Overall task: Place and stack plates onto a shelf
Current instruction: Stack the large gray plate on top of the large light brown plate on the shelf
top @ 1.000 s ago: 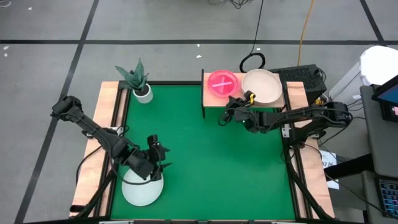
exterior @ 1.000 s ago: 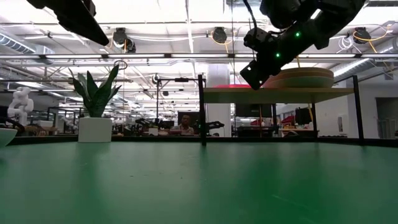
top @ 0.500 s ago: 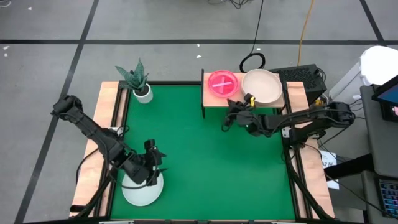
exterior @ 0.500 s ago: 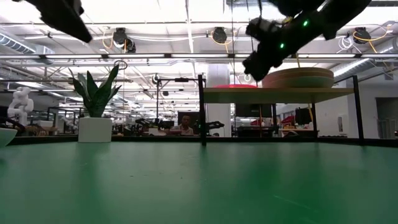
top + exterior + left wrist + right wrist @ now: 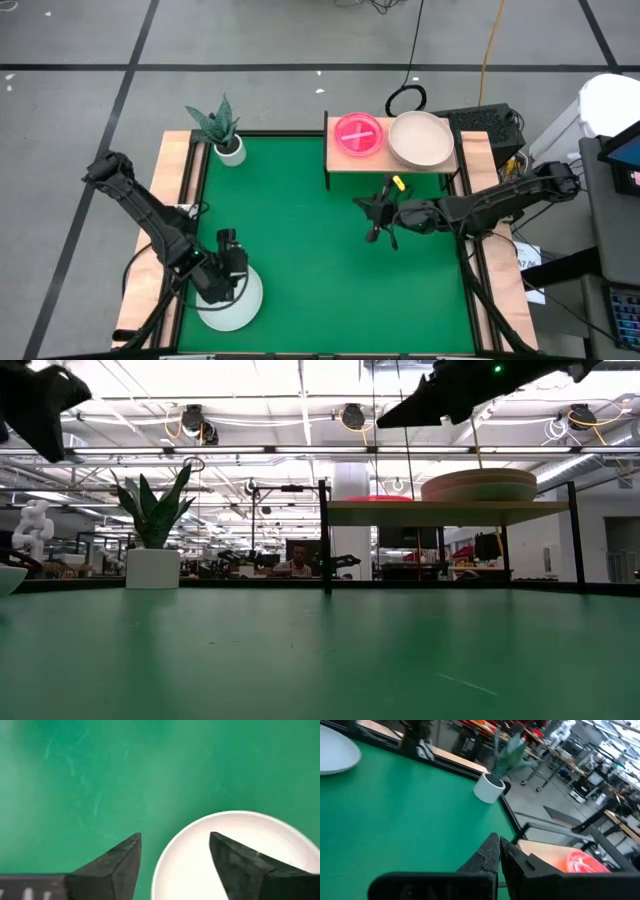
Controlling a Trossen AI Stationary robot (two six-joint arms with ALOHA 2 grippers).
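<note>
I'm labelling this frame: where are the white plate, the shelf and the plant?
white plate (image 5: 232, 308): high view, bare front part of its surface.
shelf (image 5: 392, 163): high view, bare front edge of the board.
plant (image 5: 216, 124): high view, its leaves.

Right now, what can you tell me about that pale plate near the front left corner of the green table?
The pale plate is round, smooth, opaque and whitish with a raised rim. It lies flat and right side up on the green table, alone. The left gripper hangs over its far edge with jaws open, one each side of the rim, not gripping yet.
</note>
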